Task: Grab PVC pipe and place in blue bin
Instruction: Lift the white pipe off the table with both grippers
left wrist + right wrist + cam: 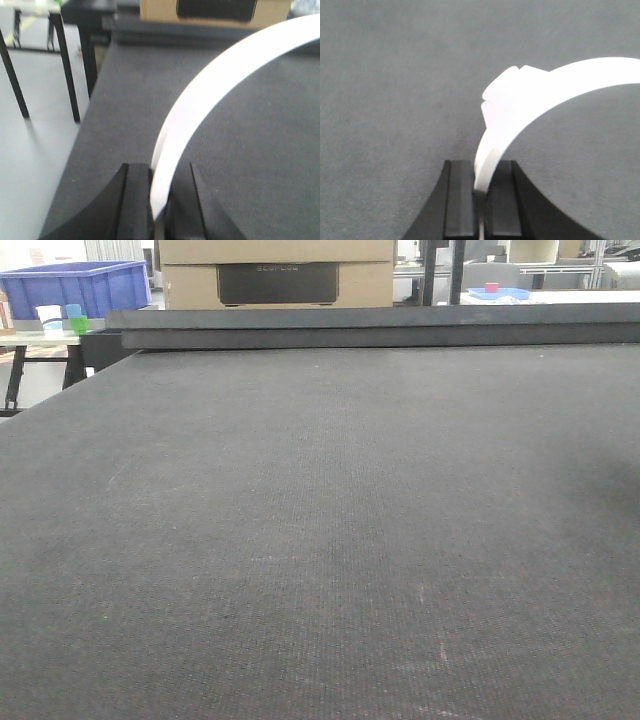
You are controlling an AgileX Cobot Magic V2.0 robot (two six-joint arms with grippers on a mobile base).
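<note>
Exterior front-facing view: the dark grey bench (320, 540) fills the frame, and no pipe is visible on it. The blue bin (75, 288) sits at 10 o'clock on a side table (40, 338) off the bench, well apart from the work area. Neither arm shows here.

Left wrist-mounted view: the left gripper (159, 175) is at 6 o'clock with its jaws narrow. It pinches the end of a white curved band that I take to be the PVC pipe (210, 90). The band arcs away toward 2 o'clock, above the bench surface as far as I can tell. The bench edge and floor (35, 150) lie at 9 o'clock.

Right wrist-mounted view: the right gripper (481, 172) is likewise narrow and closed on a white arc of the same look. A thicker, stepped section sits at 12 o'clock above the fingers. I cannot tell whether both grippers hold one piece.

Handling, judged: the pipe is plain white plastic and smooth, so it is probably slick against the pads. It looks light, stiff and not fragile. The hold is on a thin edge, so the piece may pivot. A bite nearer the stepped section should be steadier.
</note>
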